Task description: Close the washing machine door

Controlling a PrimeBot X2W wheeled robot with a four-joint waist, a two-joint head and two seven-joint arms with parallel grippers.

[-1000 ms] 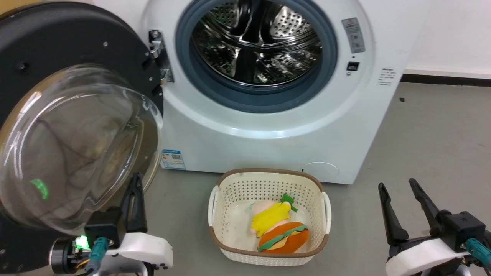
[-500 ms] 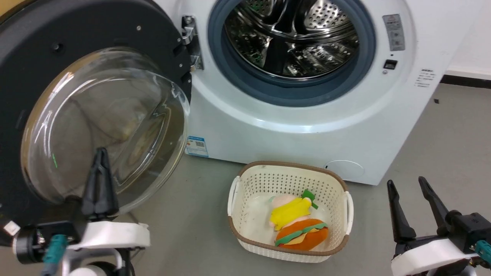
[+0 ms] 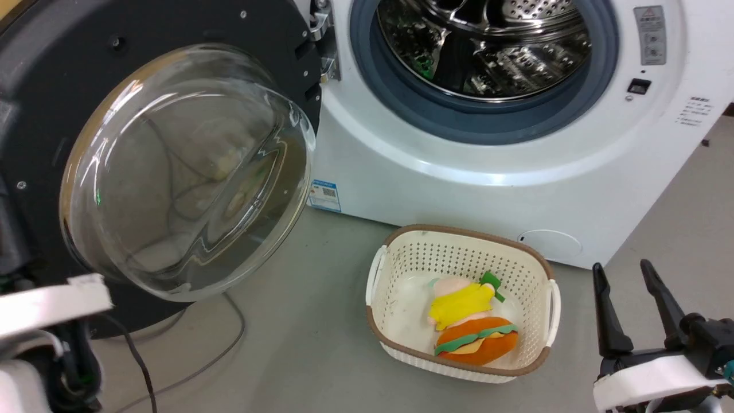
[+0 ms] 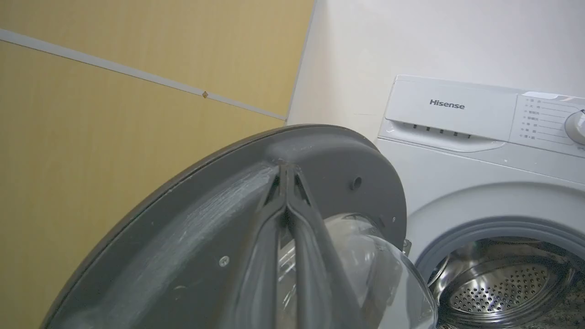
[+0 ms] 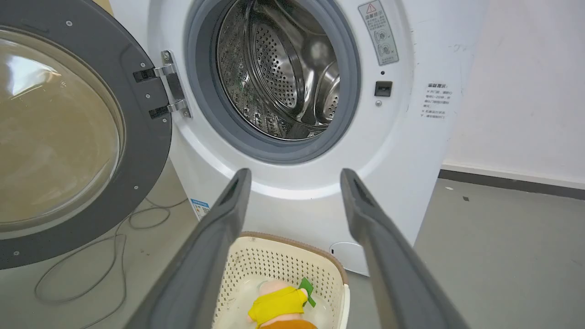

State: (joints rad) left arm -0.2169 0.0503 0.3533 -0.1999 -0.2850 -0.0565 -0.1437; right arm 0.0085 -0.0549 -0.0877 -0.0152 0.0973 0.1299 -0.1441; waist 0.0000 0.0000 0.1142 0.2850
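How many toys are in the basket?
2: a yellow-shirted pink plush doll in the cream perforated basket's middle; an orange burger-shaped plush touching it, by the near rim. More may hide.

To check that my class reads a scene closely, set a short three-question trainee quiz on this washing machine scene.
1. True or false: the washing machine door stands open.
2. The left gripper is: A) open, B) shut, C) holding a toy.
3. Fill in: the plush toys lie in the ____.
Key: 1 true; 2 B; 3 basket.
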